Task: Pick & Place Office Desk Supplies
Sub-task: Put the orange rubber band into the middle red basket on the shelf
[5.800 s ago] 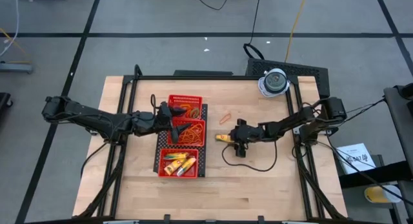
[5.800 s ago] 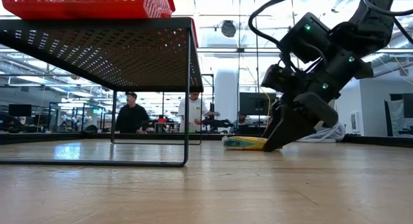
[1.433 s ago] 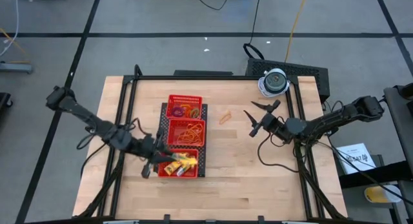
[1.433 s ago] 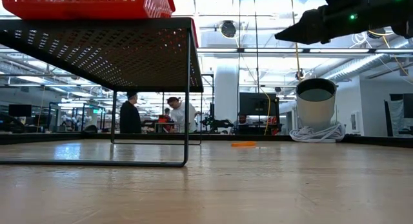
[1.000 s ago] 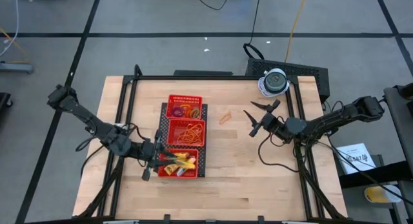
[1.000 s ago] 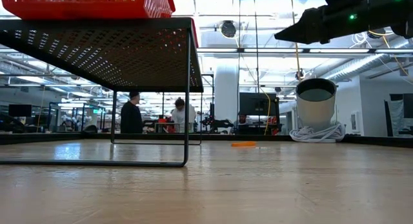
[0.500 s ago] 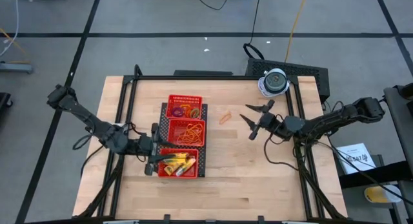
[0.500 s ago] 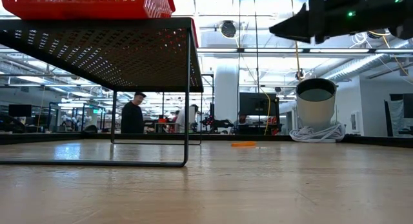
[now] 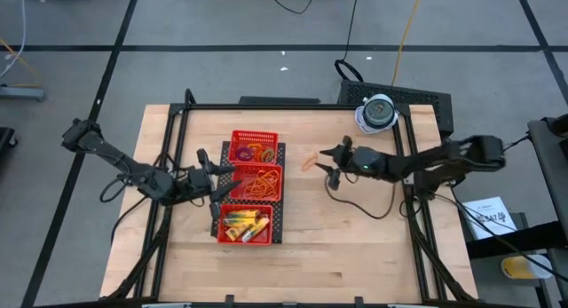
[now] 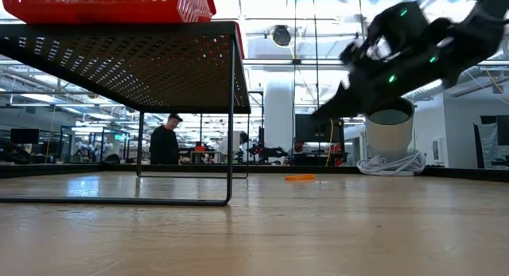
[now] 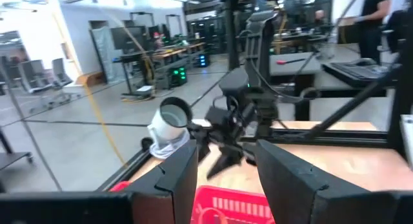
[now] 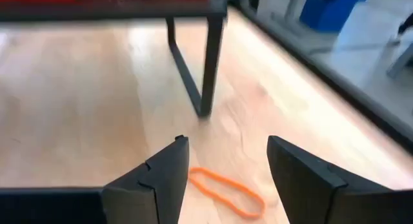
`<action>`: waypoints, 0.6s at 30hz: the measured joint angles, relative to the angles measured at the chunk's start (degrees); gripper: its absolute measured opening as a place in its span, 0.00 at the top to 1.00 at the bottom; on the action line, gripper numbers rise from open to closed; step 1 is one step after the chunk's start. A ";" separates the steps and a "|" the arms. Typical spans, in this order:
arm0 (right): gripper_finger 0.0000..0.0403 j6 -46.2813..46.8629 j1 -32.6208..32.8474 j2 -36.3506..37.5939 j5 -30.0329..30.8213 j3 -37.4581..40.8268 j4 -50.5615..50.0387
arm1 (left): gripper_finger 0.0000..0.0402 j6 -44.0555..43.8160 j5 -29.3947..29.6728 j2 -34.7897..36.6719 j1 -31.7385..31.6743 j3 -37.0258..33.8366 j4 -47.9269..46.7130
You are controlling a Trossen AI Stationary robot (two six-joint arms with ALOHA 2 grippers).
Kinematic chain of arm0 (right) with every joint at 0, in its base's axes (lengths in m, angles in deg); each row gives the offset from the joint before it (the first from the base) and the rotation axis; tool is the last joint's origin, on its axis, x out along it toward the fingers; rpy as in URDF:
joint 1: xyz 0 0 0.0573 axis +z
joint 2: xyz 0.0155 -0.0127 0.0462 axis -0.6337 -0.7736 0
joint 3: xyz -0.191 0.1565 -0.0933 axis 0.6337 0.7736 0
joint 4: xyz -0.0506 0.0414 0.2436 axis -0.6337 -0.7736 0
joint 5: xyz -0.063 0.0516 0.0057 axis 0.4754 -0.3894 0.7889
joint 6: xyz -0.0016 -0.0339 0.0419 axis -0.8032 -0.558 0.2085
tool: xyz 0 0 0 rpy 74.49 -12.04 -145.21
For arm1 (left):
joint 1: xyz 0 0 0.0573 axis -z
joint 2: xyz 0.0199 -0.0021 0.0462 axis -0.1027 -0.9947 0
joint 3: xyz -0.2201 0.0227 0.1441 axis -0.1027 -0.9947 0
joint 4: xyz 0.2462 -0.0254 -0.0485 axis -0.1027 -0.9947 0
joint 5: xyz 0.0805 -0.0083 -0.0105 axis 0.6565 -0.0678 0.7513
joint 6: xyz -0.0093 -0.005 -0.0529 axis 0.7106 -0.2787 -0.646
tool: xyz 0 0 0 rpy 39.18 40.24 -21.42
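Task looks nearly finished, judging by the layout: red mesh tray [image 9: 252, 186] sits centre-left of the desk [image 9: 311, 255] on a dark stand, all three compartments loaded. The 12 o'clock compartment holds small coloured rings [image 9: 255, 153], the middle one a tangle of orange bands [image 9: 257, 181], the 6 o'clock one yellow sticks with dark ends [image 9: 243, 225]. Only one stray item visible: an orange rubber band [image 9: 310, 160] flat on the bare wood at about 3 o'clock of the tray, close to it but apart; also seen low across the desk [image 10: 300, 177] and right ahead of the right fingers [image 12: 227, 190]. Right end effector [image 9: 329, 167] hangs just at 3 o'clock of that band, fingers spread apart and empty, raised off the desk in the low view [image 10: 338, 109], not touching the band. Left end effector [image 9: 209, 175] sits at 9 o'clock of the tray beside the middle compartment, fingers apart, nothing between them. White-grey dome object [image 9: 377, 112] stays off at the 1 o'clock desk corner, not part of the job. Left to do, by my read: right arm drops on the band, pinches it, carries it to the middle compartment. Thin flat loop, so pinch may slip.
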 joint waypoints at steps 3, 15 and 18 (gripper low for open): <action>0.51 0.11 -2.45 -6.53 -2.20 -1.92 -0.01 | 0.59 -0.42 -0.03 -0.16 -1.71 0.00 -1.09; 0.52 -3.88 -6.28 -23.87 -8.81 -9.23 -2.20 | 0.59 -8.10 -0.58 -0.35 -5.87 0.02 -5.05; 0.52 -5.26 -6.62 -24.89 -10.09 -9.39 -4.19 | 0.59 -8.81 -0.58 -0.35 -6.31 0.02 -5.25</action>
